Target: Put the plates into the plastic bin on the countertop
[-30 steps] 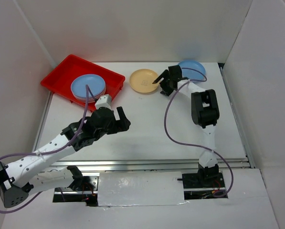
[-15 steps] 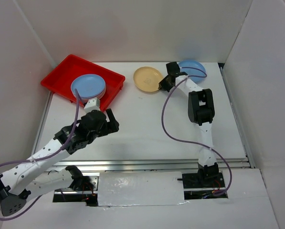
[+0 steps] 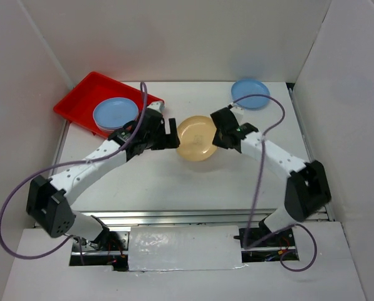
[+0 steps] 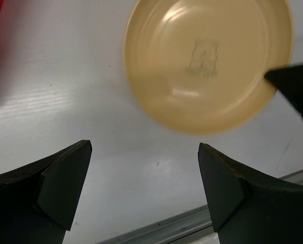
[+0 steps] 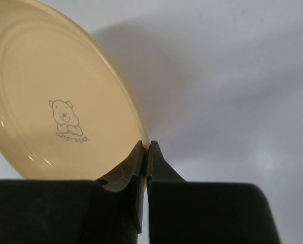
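My right gripper point(image 3: 217, 136) point(image 5: 147, 147) is shut on the rim of an orange-yellow plate point(image 3: 197, 138) point(image 5: 49, 101), which hangs tilted over the middle of the countertop point(image 3: 174, 182). My left gripper point(image 3: 168, 133) point(image 4: 143, 188) stands open just left of that plate point(image 4: 207, 61), not touching it. The red plastic bin point(image 3: 80, 100) sits at the back left with a blue plate point(image 3: 116, 113) on top of a stack inside. Another blue plate point(image 3: 250, 93) lies on the countertop at the back right.
White walls close in the countertop on the left, back and right. A metal rail point(image 3: 193, 216) runs along its front edge. The left arm's purple cable point(image 3: 143, 94) arcs over the bin's near corner.
The right gripper shut on the orange-yellow plate's rim at the back, then carried it forward to the middle. The left arm shifted a little back and right to beside the plate, still open.
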Tool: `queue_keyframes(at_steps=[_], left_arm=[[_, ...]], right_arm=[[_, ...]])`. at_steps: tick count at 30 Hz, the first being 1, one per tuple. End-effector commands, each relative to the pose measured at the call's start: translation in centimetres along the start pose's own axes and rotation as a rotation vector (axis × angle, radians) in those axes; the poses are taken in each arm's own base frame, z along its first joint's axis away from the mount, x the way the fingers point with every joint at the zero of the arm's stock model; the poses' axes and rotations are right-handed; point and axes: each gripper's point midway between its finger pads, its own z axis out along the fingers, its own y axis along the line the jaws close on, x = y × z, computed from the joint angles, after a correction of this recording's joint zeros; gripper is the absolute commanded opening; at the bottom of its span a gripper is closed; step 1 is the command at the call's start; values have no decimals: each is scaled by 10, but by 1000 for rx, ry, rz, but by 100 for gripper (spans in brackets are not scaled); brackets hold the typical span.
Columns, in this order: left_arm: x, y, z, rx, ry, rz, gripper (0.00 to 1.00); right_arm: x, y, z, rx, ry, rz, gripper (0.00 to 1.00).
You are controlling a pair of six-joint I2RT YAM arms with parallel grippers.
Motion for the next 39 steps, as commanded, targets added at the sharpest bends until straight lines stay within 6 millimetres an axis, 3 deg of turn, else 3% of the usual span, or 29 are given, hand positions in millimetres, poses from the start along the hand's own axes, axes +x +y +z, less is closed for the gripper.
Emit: queue_keyframes(at_steps=[1, 3, 4, 9, 10, 11, 12, 13, 15, 17, 18, 19, 20, 21, 22, 23, 25, 26, 27, 28, 29, 31, 32, 35, 39], left_arm=[[-28, -33, 15, 154, -4, 54, 99], [-19, -29, 34, 124, 56, 63, 99], [-19, -28, 42, 111, 71, 64, 98], [-10, -15, 56, 73, 115, 67, 88], [-7, -15, 57, 78, 124, 69, 82], [-5, -14, 59, 77, 129, 70, 75], [-4, -13, 61, 80, 132, 73, 57], [-3, -13, 63, 77, 135, 69, 44], [-4, -15, 64, 92, 140, 69, 2], [-7, -17, 64, 105, 137, 63, 0], [-12, -13, 65, 93, 126, 44, 0], [-18, -7, 63, 76, 113, 2, 0], [-24, 1, 62, 58, 101, -41, 0], [-37, 31, 64, 7, 82, -120, 0], [-49, 45, 60, -10, 54, -222, 0], [-63, 80, 60, -21, 25, -332, 0], [-88, 107, 44, -9, -63, -479, 0], [-97, 123, 40, -24, -97, -532, 0], [-110, 156, 32, -84, -155, -597, 0], [-115, 168, 29, -120, -176, -646, 0], [-130, 196, 20, -178, -227, -695, 0], [-126, 220, 21, -264, -204, -757, 0], [-135, 233, 15, -284, -225, -782, 0], [-141, 255, 14, -330, -227, -832, 0], [-137, 276, 29, -385, -173, -862, 0]], right_arm=[[-2, -1, -47, -142, -70, -21, 0], [9, 4, -58, -222, -58, -6, 0], [2, 10, -71, -281, -88, 15, 0], [5, 14, -85, -353, -62, 26, 0], [5, 18, -91, -385, -58, 23, 0], [6, 20, -90, -410, -51, 27, 0], [11, 26, -95, -461, -18, 24, 0], [10, 31, -98, -493, -18, 28, 0], [14, 32, -100, -517, 1, 33, 0], [15, 32, -100, -522, 2, 38, 2], [12, 29, -98, -513, 0, 51, 17], [8, 25, -99, -507, -15, 63, 51], [10, 19, -96, -487, -15, 73, 99], [4, 12, -97, -475, -34, 97, 100], [-1, 1, -93, -458, -42, 123, 100], [3, -10, -87, -445, -34, 136, 100], [1, -17, -90, -488, -37, 158, 100], [10, -24, -84, -475, -21, 158, 100], [12, -26, -83, -476, -21, 153, 100], [17, -32, -79, -463, -9, 152, 100], [18, -34, -77, -457, -5, 152, 100], [22, -38, -73, -441, 6, 151, 100], [23, -39, -72, -440, 9, 152, 100], [27, -39, -69, -444, 21, 145, 100], [27, -37, -68, -451, 29, 137, 100]])
